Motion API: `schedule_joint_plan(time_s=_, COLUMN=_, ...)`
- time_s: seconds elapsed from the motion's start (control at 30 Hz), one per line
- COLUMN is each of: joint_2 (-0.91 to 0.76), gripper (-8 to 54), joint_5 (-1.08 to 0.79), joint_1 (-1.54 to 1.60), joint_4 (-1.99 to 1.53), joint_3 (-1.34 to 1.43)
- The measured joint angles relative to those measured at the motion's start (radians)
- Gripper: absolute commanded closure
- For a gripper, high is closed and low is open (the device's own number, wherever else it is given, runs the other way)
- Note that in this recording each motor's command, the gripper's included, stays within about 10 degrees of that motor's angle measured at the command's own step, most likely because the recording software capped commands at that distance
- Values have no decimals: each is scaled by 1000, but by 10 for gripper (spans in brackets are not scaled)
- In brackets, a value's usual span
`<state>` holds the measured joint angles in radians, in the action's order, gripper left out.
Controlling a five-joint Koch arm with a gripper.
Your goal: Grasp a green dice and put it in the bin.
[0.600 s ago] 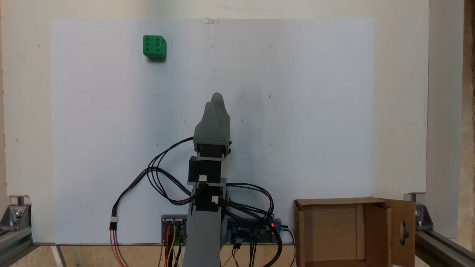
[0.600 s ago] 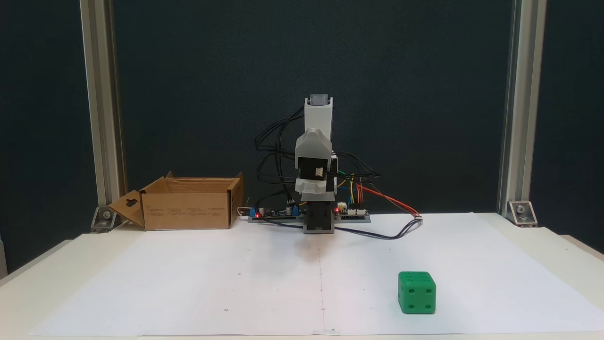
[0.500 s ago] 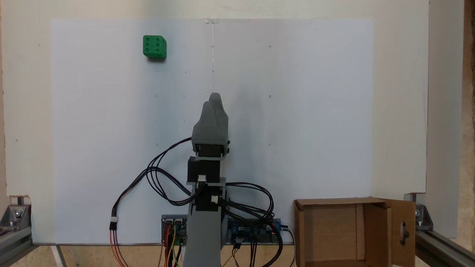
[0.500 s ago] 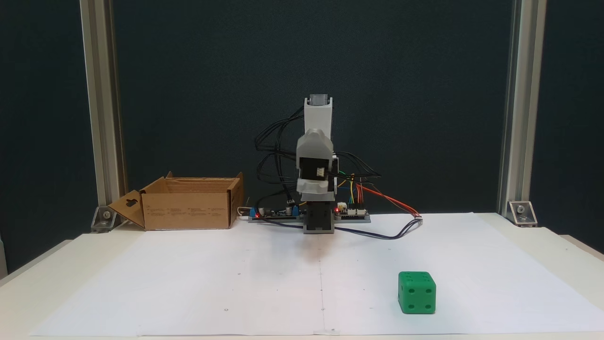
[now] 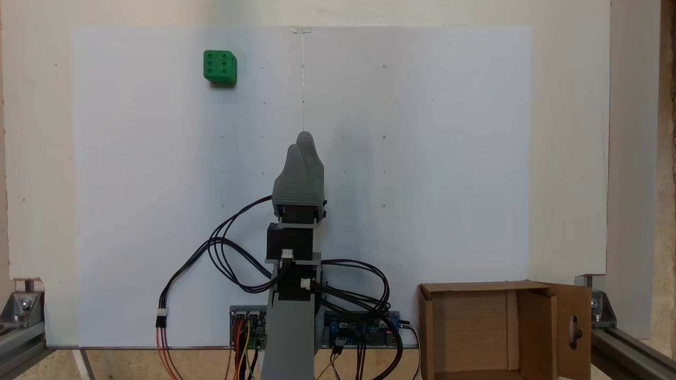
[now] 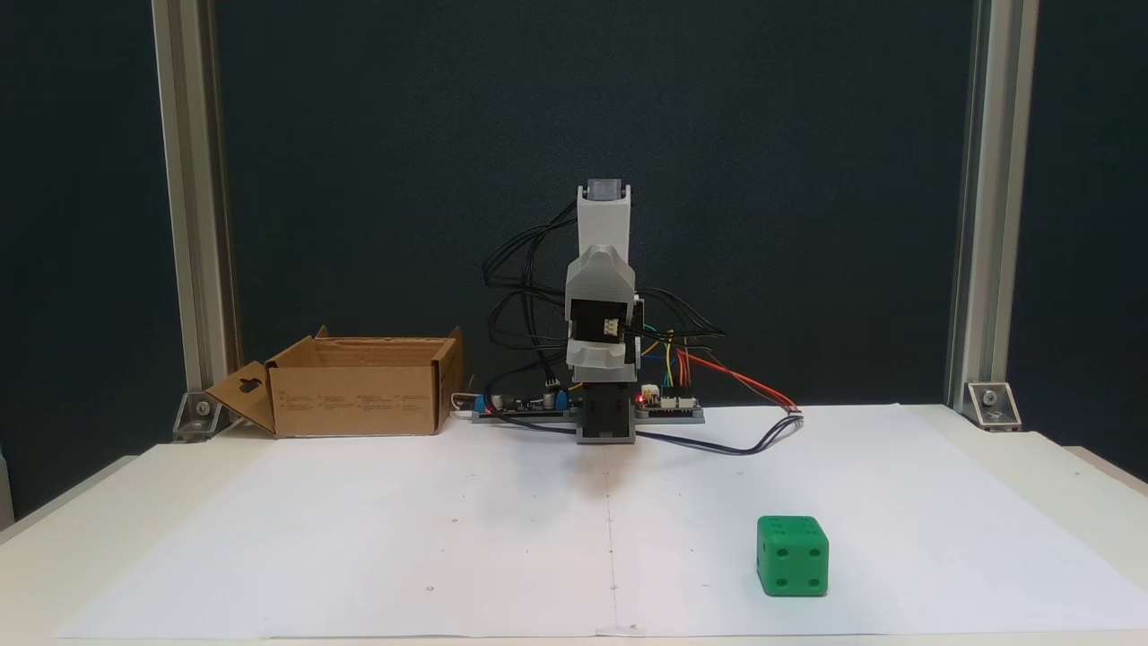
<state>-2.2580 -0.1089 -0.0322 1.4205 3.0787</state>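
Observation:
The green dice sits on the white paper at the far left in a fixed view from above, and at the front right in the other fixed view. My grey gripper hangs over the middle of the sheet, far from the dice, with its two jaws partly open and nothing between them. The arm stands folded at its base. The bin, a brown cardboard box with its open face up, stands beside the base; its flap with a keyhole cut-out hangs outward.
Black and coloured cables loop around the arm's base, next to circuit boards. Aluminium frame posts stand at the table's corners. A white paper sheet covers the table.
The gripper has drifted slightly to the left in the view from above. Dice and bin have not moved.

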Motion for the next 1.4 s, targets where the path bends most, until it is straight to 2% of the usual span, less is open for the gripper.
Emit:
schedule_joint_plan(time_s=1.17, joint_2=0, gripper=17, joint_5=0, joint_1=40, joint_4=-11, joint_3=0)
schedule_joint_plan(time_s=1.27, joint_2=0, gripper=40, joint_5=0, joint_1=37, joint_4=-11, joint_3=0)
schedule_joint_plan(time_s=1.4, joint_2=0, gripper=40, joint_5=0, joint_1=35, joint_4=-132, joint_3=-51)
